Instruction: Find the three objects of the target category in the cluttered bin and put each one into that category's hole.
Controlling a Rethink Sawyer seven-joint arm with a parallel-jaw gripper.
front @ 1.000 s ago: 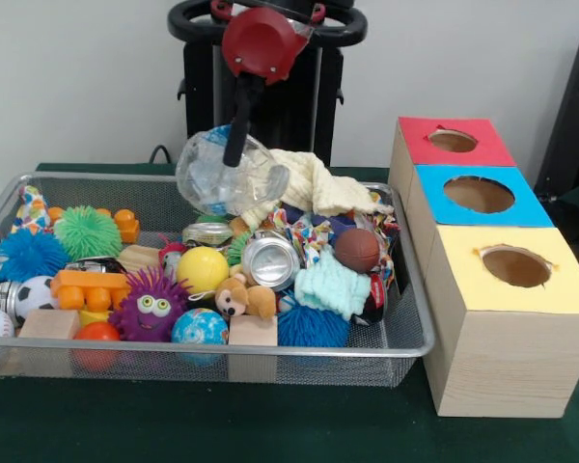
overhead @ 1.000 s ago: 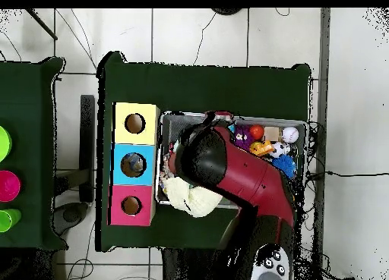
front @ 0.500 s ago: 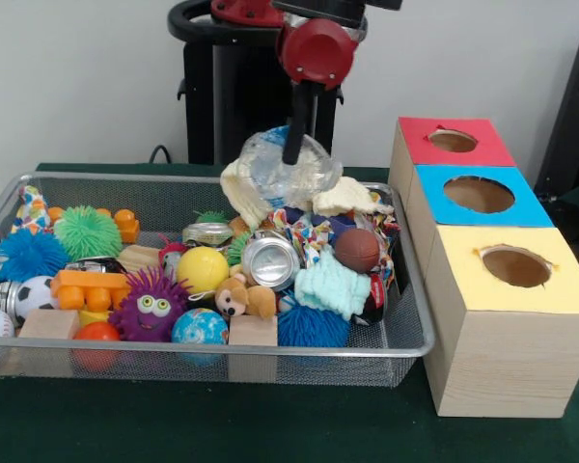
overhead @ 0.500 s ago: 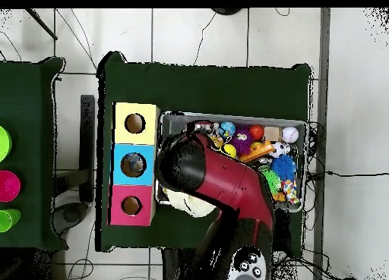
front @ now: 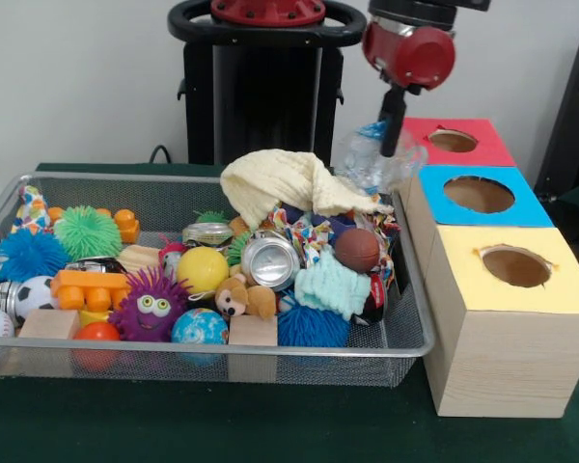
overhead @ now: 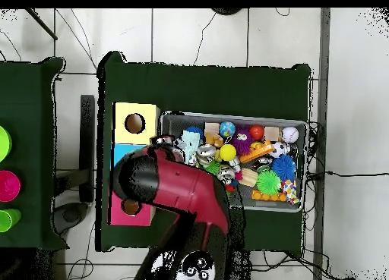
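Left of the jaws and a little lower in the front view, you see a pale yellow cloth (front: 280,181) lying in a heap. Far to their left and much lower sits a purple furry toy (front: 151,306) with big eyes. Below everything lies the green table cover (front: 270,429). From above, a second green table (overhead: 30,95) stands to the picture's left of the jaws, and it carries a pink cup (overhead: 7,185).

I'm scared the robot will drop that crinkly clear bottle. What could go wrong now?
The gripper carries the clear plastic bottle in the air by the bin's edge, not yet over any hole. How firmly it is held cannot be seen, so it could slip back into the clutter. It hangs close to the red box and the blue box, so it might bump a box edge. A crumpled bottle may also catch on a hole's rim.
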